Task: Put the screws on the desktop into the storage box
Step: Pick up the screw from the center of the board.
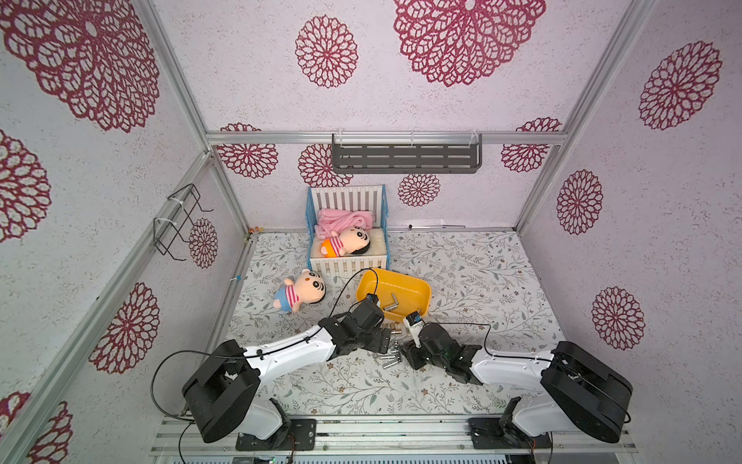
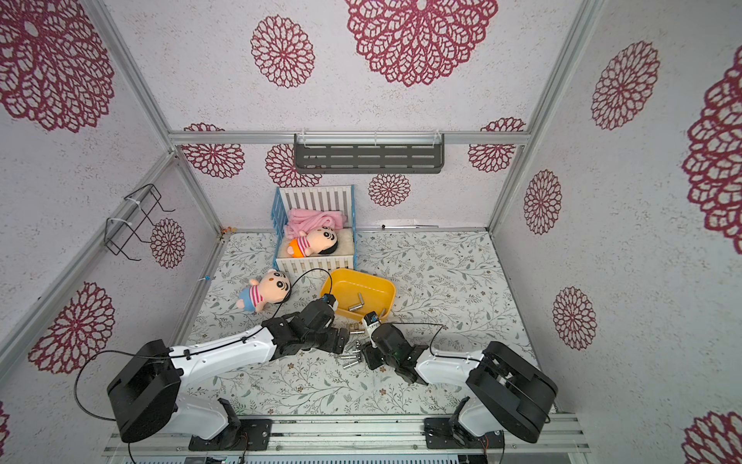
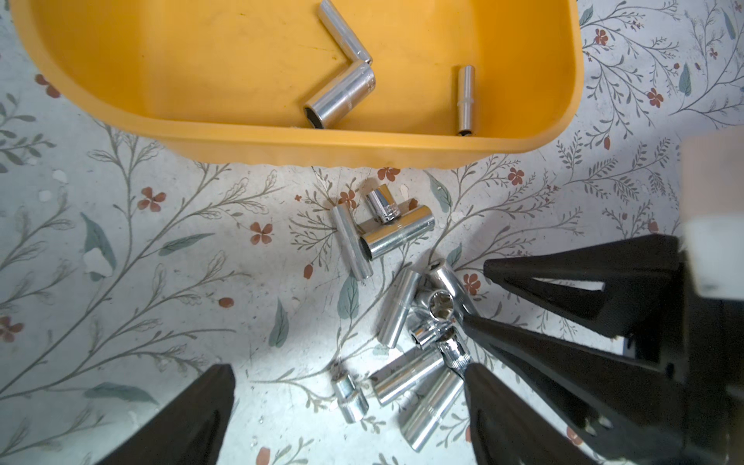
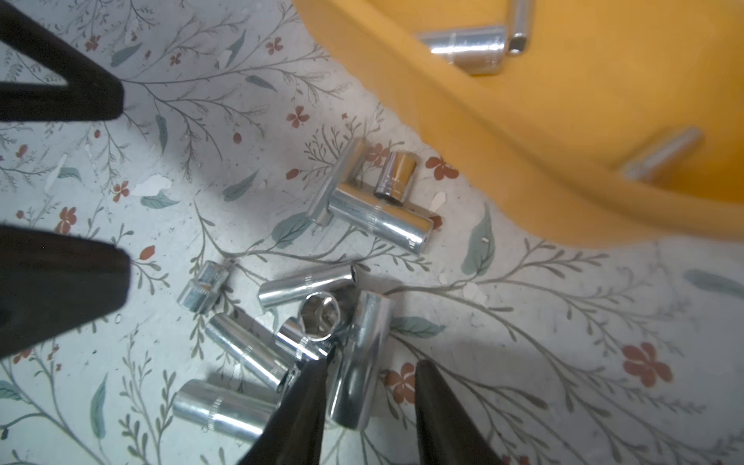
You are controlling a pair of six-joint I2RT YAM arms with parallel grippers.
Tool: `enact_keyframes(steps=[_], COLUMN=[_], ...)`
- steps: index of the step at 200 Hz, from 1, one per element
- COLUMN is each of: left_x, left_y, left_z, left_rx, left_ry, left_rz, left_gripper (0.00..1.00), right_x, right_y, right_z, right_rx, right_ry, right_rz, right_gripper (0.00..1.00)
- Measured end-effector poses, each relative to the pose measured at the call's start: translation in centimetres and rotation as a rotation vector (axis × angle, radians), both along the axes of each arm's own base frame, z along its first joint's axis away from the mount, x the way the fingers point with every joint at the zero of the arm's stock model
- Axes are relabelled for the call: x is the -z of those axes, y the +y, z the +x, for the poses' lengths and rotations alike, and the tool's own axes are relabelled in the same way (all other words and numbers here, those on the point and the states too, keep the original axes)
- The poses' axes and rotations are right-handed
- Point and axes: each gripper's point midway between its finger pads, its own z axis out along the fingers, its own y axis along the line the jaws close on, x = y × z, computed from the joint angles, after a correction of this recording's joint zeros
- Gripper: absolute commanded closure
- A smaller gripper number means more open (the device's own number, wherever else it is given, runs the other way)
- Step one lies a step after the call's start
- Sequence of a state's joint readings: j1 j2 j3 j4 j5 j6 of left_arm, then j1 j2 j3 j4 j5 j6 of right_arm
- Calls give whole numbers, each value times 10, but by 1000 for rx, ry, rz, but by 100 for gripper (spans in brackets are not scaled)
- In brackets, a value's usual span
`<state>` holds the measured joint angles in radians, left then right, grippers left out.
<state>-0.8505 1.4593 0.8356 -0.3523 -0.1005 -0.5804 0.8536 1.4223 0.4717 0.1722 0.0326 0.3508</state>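
Now, left gripper [image 3: 348, 374]: jaws spread wide, empty, low over the desktop [image 3: 161, 261] on the near side of the box [image 3: 282, 147]
right gripper [image 4: 374, 358]: partly spread, astride one lying screw [image 4: 360, 362], a gap on one side, also on the box's near side
screws [image 3: 396, 306]: about ten loose on the desktop just before the box's near rim; three inside the box
striped doll [image 1: 299, 291]: beside the box, toward the left arm
crib [image 1: 349, 265]: just beyond the box, a second doll [image 1: 349, 241] in it
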Motion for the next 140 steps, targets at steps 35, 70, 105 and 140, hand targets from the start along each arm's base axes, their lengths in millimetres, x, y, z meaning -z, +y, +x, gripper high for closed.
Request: enact_keyframes(steps=[35, 70, 105, 140], left_x=[-1, 1, 4, 4], left_y=[2, 1, 1, 1], left_z=[3, 5, 5, 5], left_rx=[-10, -12, -13, -13], left_ry=[-16, -13, -8, -8], left_rz=[12, 20, 30, 31], left_gripper=[5, 4, 4, 3], right_x=[1, 1, 6, 10], right_y=[0, 0, 1, 0], right_z=[-1, 0, 1, 3], right_rx=[-1, 5, 12, 23], right_ry=[-1, -6, -8, -14], right_rz=[-7, -23, -51, -87], right_gripper=[64, 64, 66, 68])
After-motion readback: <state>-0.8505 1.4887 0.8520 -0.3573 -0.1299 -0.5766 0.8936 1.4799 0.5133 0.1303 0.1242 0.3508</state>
